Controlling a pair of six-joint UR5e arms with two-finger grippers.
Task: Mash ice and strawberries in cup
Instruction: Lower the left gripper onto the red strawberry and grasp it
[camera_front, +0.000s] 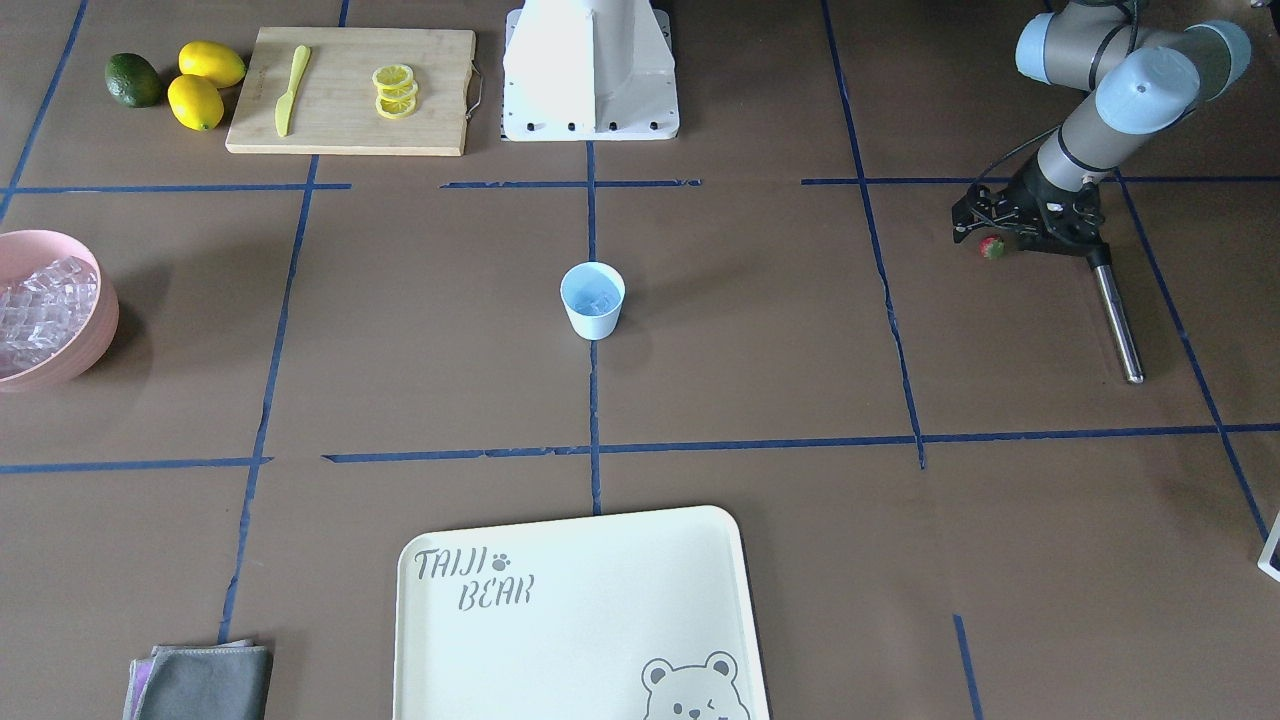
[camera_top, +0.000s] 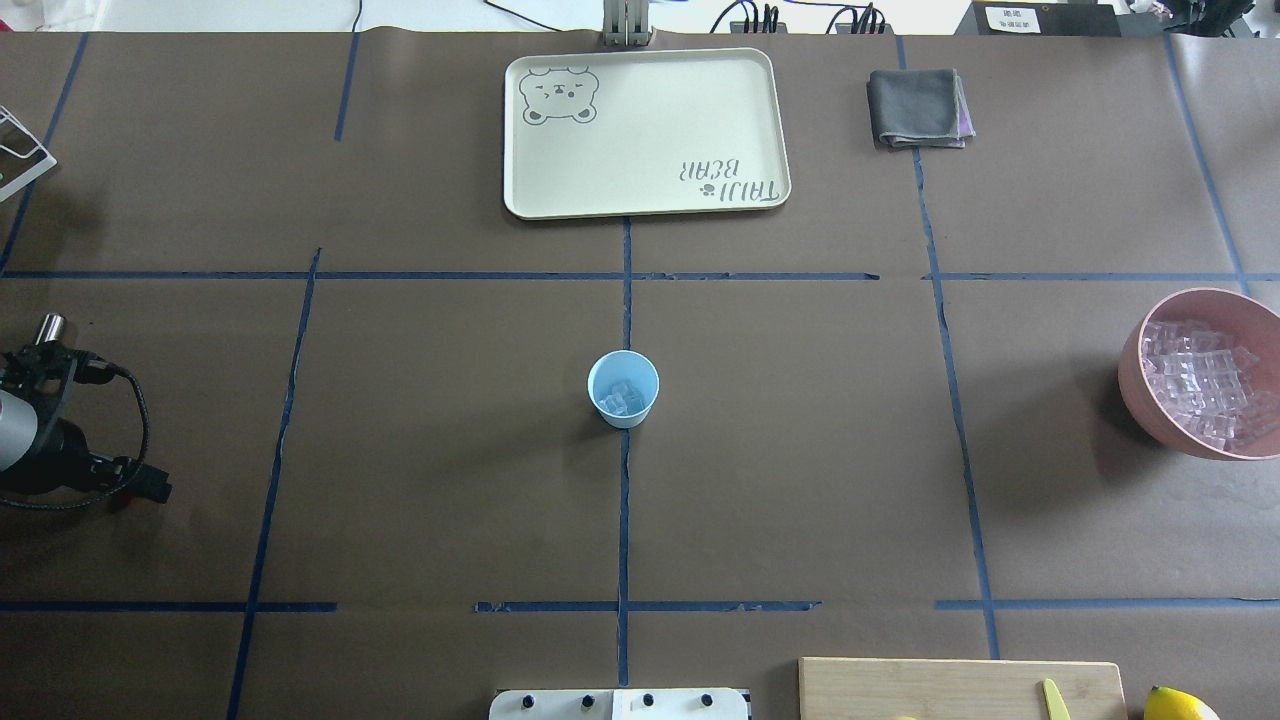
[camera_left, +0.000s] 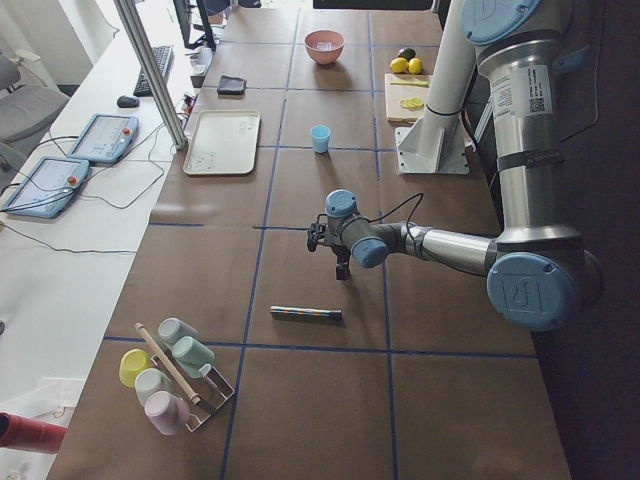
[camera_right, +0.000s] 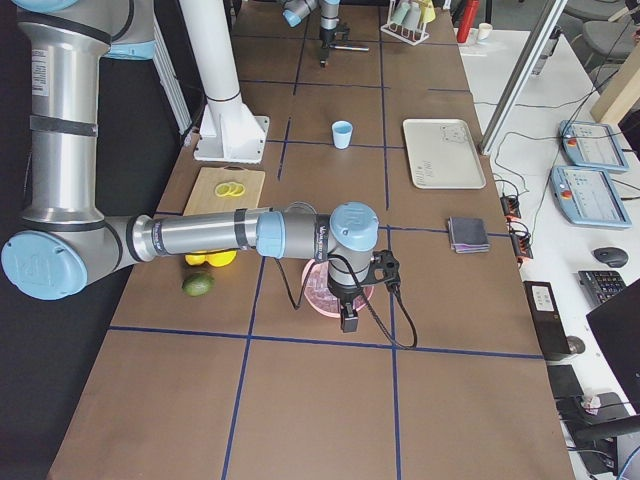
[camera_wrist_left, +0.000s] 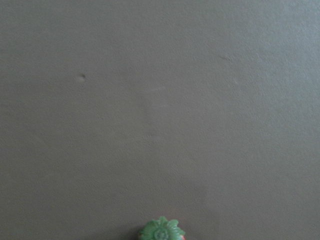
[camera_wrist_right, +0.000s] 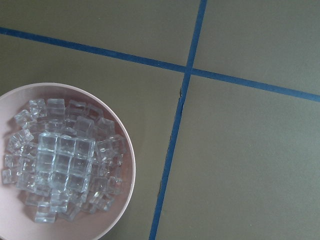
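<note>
Front view: a small pale blue plastic cup stands at the table's centre, within reach of both arms, with a few clear ice cubes inside. Well apart at its 3 o'clock, the left gripper hangs low over the brown paper. A tiny red strawberry sits at its fingertips; I cannot tell whether they clamp it. A smooth steel rod, probably the masher, lies at the gripper's 5 o'clock. A round pink bowl heaped with cubes sits at the cup's 9 o'clock.

Overhead view: cup central, bowl at 3 o'clock.

Right side view: the right gripper hovers beside the bowl, its opening unclear.

Left wrist view: the strawberry's green leafy crown shows at 6 o'clock.

Right wrist view: glassy square cubes fill the bowl at 8 o'clock; no fingers show.
</note>
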